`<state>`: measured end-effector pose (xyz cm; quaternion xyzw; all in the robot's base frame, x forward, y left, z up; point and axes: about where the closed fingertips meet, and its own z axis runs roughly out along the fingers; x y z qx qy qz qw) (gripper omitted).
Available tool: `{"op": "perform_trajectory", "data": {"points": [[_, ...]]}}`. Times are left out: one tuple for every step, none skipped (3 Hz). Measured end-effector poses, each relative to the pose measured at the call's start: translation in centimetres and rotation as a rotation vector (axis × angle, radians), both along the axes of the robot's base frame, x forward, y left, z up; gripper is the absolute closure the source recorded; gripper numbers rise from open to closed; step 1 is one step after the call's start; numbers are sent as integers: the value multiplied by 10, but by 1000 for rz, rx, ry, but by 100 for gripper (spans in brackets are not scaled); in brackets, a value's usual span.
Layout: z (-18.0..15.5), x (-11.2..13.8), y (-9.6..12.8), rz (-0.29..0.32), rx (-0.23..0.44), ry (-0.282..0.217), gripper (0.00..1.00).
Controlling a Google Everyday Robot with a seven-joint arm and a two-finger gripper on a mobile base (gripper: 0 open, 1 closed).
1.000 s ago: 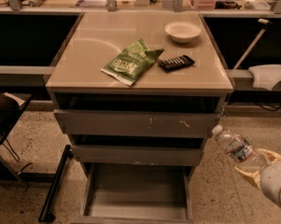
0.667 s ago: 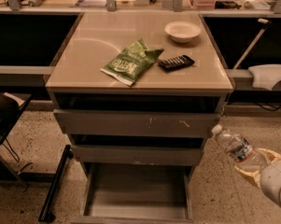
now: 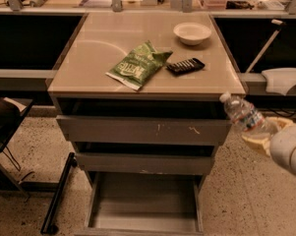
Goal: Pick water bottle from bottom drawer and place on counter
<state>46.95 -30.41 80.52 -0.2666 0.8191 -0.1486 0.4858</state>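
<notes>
Water bottle [image 3: 244,117], one, gripped by claw [image 3: 259,140] beside counter [image 3: 98,58], three drawers [image 3: 142,131], one bowl [image 3: 192,33]

Illumination is warm, moderate and comes from overhead. The bench [image 3: 88,68], up and left of the hand [image 3: 268,132], shows a broad glossy sheen with a pale curved reflection. The hand, at the right edge just below the bench's near corner, clasps the water bottle [image 3: 243,114], whose clear plastic carries small highlights. The upper drawer gaps [image 3: 137,108] left of the hand lie in deep shadow. The bottom drawer [image 3: 142,200], below and left of the hand, is darker at the back than at the front. The whole frame is soft, with fine detail smeared.
</notes>
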Motion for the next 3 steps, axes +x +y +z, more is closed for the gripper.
{"op": "perform_trajectory", "data": {"points": [[91, 64, 15, 12, 51, -116, 100], [165, 118, 29, 16, 116, -220, 100], [187, 128, 41, 22, 152, -253, 100]]}}
